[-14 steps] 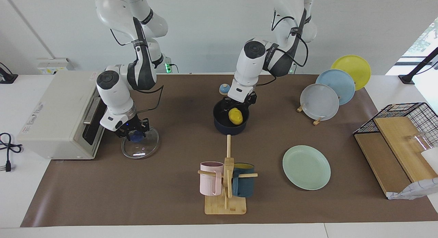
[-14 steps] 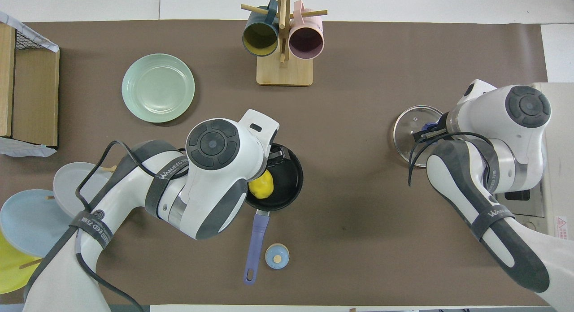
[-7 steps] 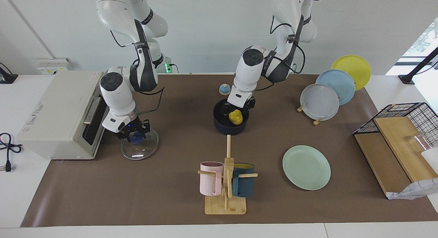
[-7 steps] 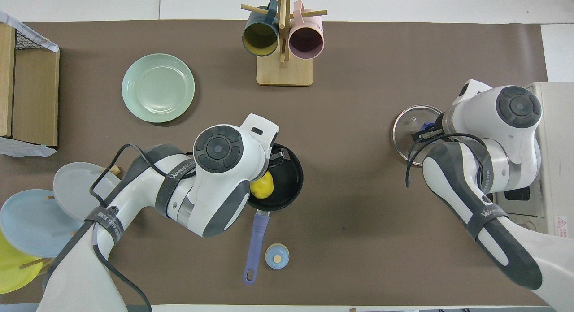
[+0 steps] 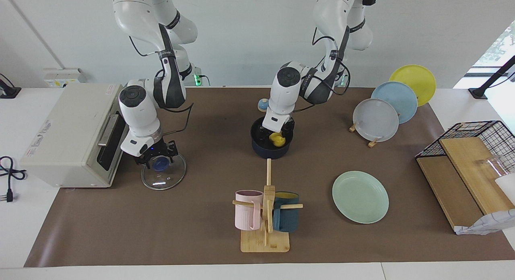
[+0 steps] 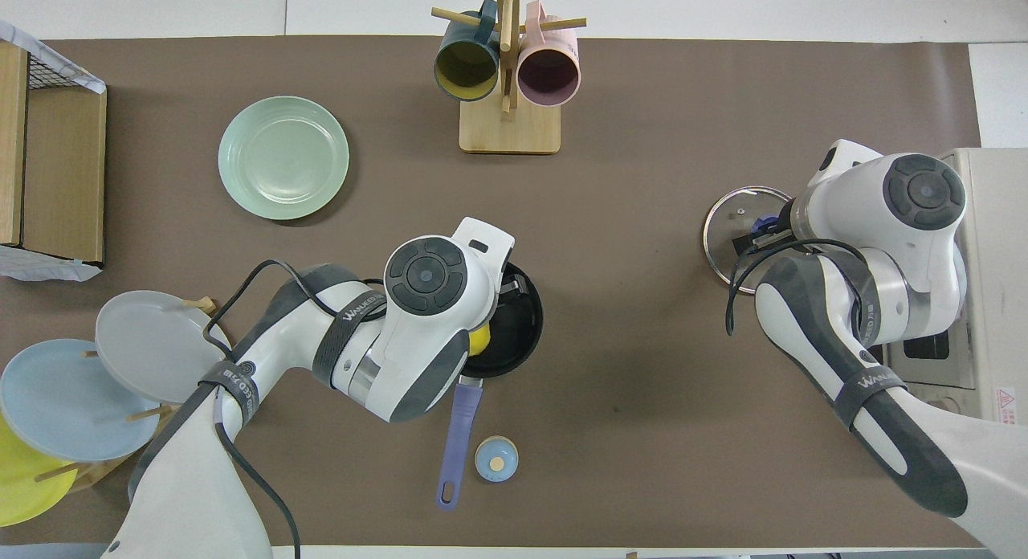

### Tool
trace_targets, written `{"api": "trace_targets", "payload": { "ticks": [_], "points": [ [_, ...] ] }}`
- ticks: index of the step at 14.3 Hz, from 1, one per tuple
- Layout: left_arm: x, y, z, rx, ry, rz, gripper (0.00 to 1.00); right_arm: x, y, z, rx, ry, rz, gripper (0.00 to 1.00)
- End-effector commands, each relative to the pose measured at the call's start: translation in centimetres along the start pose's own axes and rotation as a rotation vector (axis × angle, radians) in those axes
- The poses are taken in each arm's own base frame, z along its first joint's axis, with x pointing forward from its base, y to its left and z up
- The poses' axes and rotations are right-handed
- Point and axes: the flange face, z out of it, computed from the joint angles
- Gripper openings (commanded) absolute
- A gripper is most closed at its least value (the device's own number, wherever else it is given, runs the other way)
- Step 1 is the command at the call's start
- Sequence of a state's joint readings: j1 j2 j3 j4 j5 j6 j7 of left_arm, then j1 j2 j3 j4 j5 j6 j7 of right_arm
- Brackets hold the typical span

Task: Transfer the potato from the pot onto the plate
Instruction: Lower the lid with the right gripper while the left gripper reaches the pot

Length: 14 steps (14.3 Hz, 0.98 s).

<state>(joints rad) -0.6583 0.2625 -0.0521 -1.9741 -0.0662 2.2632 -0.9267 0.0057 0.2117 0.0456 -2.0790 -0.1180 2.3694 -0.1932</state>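
The yellow potato (image 5: pixel 277 140) lies inside the dark blue pot (image 5: pixel 268 152) at the table's middle; a sliver of it shows in the overhead view (image 6: pixel 480 340). The pot's long handle (image 6: pixel 456 438) points toward the robots. My left gripper (image 5: pixel 276 135) is down inside the pot, open, with its fingers on either side of the potato. In the overhead view the left hand covers it. The mint-green plate (image 5: pixel 360 196) lies empty, farther from the robots than the pot, toward the left arm's end (image 6: pixel 283 157). My right gripper (image 5: pixel 157 157) is open around a glass lid's blue knob.
The glass lid (image 5: pixel 163 176) lies in front of a white toaster oven (image 5: pixel 68 131). A mug rack (image 5: pixel 265 215) holds a pink and a teal mug. A small blue bell (image 5: pixel 263 105) sits by the pot's handle. Grey, blue and yellow plates (image 5: pixel 376 119) stand in a rack beside a wire basket (image 5: pixel 478 135).
My left gripper has gone down into the pot and now hides more of the potato. The right gripper stays over the lid's knob.
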Motion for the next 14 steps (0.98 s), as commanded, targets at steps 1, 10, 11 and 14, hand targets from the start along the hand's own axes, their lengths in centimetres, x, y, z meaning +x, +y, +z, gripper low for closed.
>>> {"api": "trace_targets", "payload": {
  "ticks": [1, 10, 11, 14],
  "points": [
    [-0.6, 0.2, 1.2, 0.019, 0.022, -0.016, 1.0, 0.8, 0.7, -2.3, 0.002, -0.024, 0.05, 1.0],
    [0.4, 0.8, 0.6, -0.006, 0.05, -0.025, 1.0, -1.1, 2.3, -21.8, 0.069, -0.157, 0.228, 1.0],
    [0.9, 1.1, -0.3, -0.016, 0.056, -0.029, 1.0, -2.2, 2.2, -23.5, 0.068, -0.163, 0.232, 1.0],
    [0.3, 1.4, -0.2, -0.015, 0.055, -0.022, 1.0, -3.6, 1.5, -25.9, 0.074, -0.206, 0.242, 1.0]
  ]
}}
